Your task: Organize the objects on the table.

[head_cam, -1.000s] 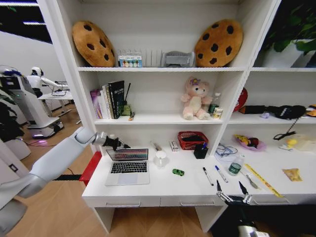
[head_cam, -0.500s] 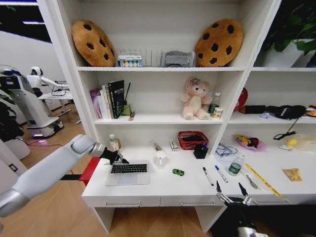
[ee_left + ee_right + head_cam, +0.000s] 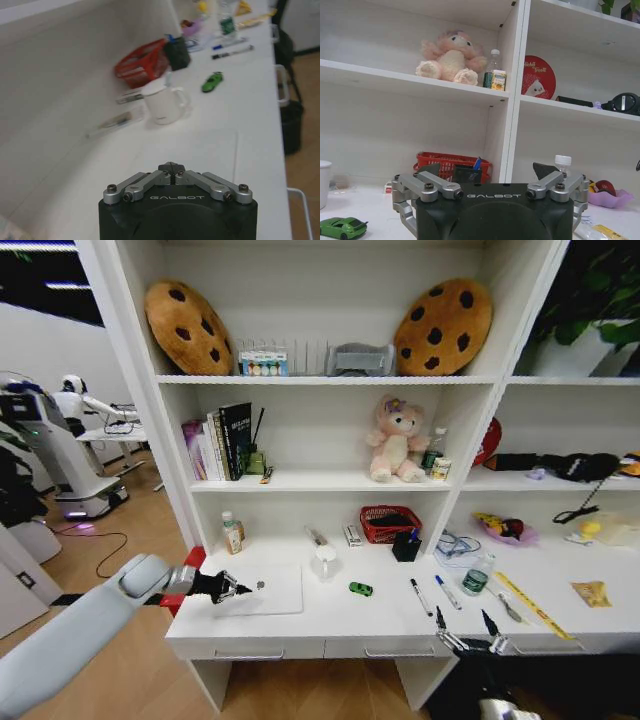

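The thin silver laptop point(image 3: 270, 591) lies closed and flat on the white table point(image 3: 340, 618), near its left end. My left gripper point(image 3: 240, 588) is shut, with its tip over the left part of the lid; in the left wrist view the left gripper point(image 3: 171, 167) points along the closed laptop point(image 3: 200, 150). I cannot tell whether it touches. A small green toy car point(image 3: 361, 589) sits mid-table, and two dark pens point(image 3: 421, 597) and a green-labelled clear bottle point(image 3: 476, 582) lie further right. My right gripper point(image 3: 465, 638) hovers open at the front edge, holding nothing.
A white mug point(image 3: 325, 561), a red basket point(image 3: 390, 523) and a black pen holder point(image 3: 406, 546) stand behind the car. A small bottle point(image 3: 232, 533) stands at the back left. Clutter and a yellow ruler point(image 3: 530, 604) cover the right end. Shelves rise above the desk.
The laptop's lid has gone from open to fully closed. My left gripper came down and back toward the front left with it. The right gripper stayed put.
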Robot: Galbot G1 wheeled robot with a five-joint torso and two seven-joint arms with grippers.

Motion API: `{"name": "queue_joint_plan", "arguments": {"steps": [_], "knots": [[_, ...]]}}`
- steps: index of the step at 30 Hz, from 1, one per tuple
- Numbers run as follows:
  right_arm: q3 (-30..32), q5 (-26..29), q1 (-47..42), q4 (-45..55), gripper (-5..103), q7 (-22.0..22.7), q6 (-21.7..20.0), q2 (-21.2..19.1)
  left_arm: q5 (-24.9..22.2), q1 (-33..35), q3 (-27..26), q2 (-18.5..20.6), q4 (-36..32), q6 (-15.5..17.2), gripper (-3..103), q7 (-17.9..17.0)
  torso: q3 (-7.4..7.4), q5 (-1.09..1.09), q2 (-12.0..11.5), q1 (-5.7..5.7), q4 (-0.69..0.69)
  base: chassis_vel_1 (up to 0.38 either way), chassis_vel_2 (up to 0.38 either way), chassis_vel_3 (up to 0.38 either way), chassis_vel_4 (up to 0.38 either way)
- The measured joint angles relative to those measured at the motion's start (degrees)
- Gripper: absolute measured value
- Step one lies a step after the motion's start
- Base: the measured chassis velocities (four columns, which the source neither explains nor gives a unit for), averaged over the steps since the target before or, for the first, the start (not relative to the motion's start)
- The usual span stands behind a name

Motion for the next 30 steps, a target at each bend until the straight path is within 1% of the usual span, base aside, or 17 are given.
{"name": "queue_joint_plan", "arguments": {"steps": [1,2,3,5,6,7,8,9,11,15,16,18,20,22,25,27,30], "knots": [[0.00,0.00,0.00,0.00,100,0.00,0.00,0.00,0.00,0.00,0.00,0.00,0.00,0.00,0,0.00,0.00,0.00,0.00,0.00,0.00,0.000,0.000,0.000,0.000],[-0.12,0.10,0.12,0.15,100,0.21,-0.28,-0.09,-2.73,4.59,-3.16,-0.18,-2.04,0.96,-3,-6.51,0.00,0.03,0.00,0.00,0.00,0.000,0.000,0.000,0.000],[-0.12,0.10,0.12,0.15,100,0.21,-0.28,-0.09,-2.73,4.59,-3.16,-0.18,-2.04,0.96,-3,-6.51,0.00,0.03,0.00,0.00,0.00,0.000,0.000,0.000,0.000],[-0.19,0.12,0.19,0.62,100,0.97,-1.06,-0.41,-5.54,11.54,-9.32,-2.65,-5.87,3.24,7,-19.72,0.00,0.03,0.00,0.00,-0.02,0.000,0.000,0.000,0.000],[-0.19,0.12,0.19,0.62,100,0.97,-1.06,-0.41,-5.54,11.54,-9.32,-2.65,-5.87,3.24,7,-19.72,0.00,0.03,0.00,0.00,-0.02,0.000,0.000,0.000,0.000],[-0.19,-0.04,0.17,1.14,100,1.68,-1.77,-0.64,-5.95,14.43,-12.55,-4.96,-8.21,5.26,12,-28.90,-0.01,0.02,0.00,-0.01,-0.04,0.000,0.000,0.000,0.000],[-0.16,-0.13,0.05,1.63,100,2.27,-2.44,-0.83,-5.96,15.66,-14.36,-6.32,-9.46,6.09,17,-32.81,0.00,0.04,0.00,0.00,-0.04,0.000,0.000,0.000,0.000],[-0.16,-0.13,0.05,1.63,100,2.27,-2.44,-0.83,-5.96,15.66,-14.36,-6.32,-9.46,6.09,17,-32.81,0.00,0.04,0.00,0.00,-0.04,0.000,0.000,0.000,0.000],[-0.05,0.05,-0.41,3.10,100,3.17,-4.06,-1.29,-5.58,17.91,-18.75,-9.94,-12.14,7.77,28,-39.25,0.00,0.03,0.00,0.00,-0.04,0.000,0.000,0.000,0.000],[0.08,0.19,-0.99,4.60,100,3.82,-5.78,-2.07,-5.68,21.14,-24.15,-12.85,-15.21,11.15,40,-43.43,0.00,0.02,0.00,0.00,-0.07,0.000,0.000,0.000,0.000],[0.00,0.18,-0.99,5.04,100,4.38,-6.26,-2.58,-6.13,24.66,-28.83,-14.58,-18.02,14.75,51,-43.99,0.00,0.03,0.00,0.00,-0.06,0.000,0.000,0.000,0.000],[-0.09,0.23,-0.92,5.29,100,4.63,-6.46,-2.94,-6.35,26.54,-31.24,-15.70,-19.39,16.31,51,-44.30,0.00,0.05,0.00,0.00,-0.03,0.000,0.000,0.000,0.000],[-0.35,1.95,-0.64,6.74,100,4.95,-7.96,-4.23,-6.10,33.19,-38.67,-20.33,-24.07,18.93,67,-45.16,0.00,0.02,0.00,0.00,-0.01,0.000,0.000,0.000,0.000],[-0.50,2.57,-0.57,7.15,100,4.95,-8.37,-4.59,-5.89,35.32,-40.96,-22.06,-25.50,19.68,67,-45.24,0.00,0.03,0.00,0.00,-0.02,0.000,0.000,0.000,0.000],[-1.01,2.96,-0.30,7.65,100,4.88,-8.86,-5.18,-6.76,40.57,-46.53,-26.49,-30.20,21.50,83,-44.54,0.00,0.03,0.00,-0.01,-0.02,0.000,0.000,0.000,0.000],[-1.12,2.95,-0.26,7.69,100,4.87,-8.89,-5.22,-7.02,41.39,-47.22,-27.10,-31.05,21.66,83,-44.29,0.00,0.04,0.01,0.00,-0.01,0.000,0.000,0.000,0.000],[-1.63,2.39,-0.23,7.83,100,4.82,-9.06,-4.96,-8.90,44.98,-49.55,-29.55,-35.79,22.11,97,-43.66,0.00,0.04,0.00,0.00,-0.03,0.000,0.000,0.000,0.000]]}}
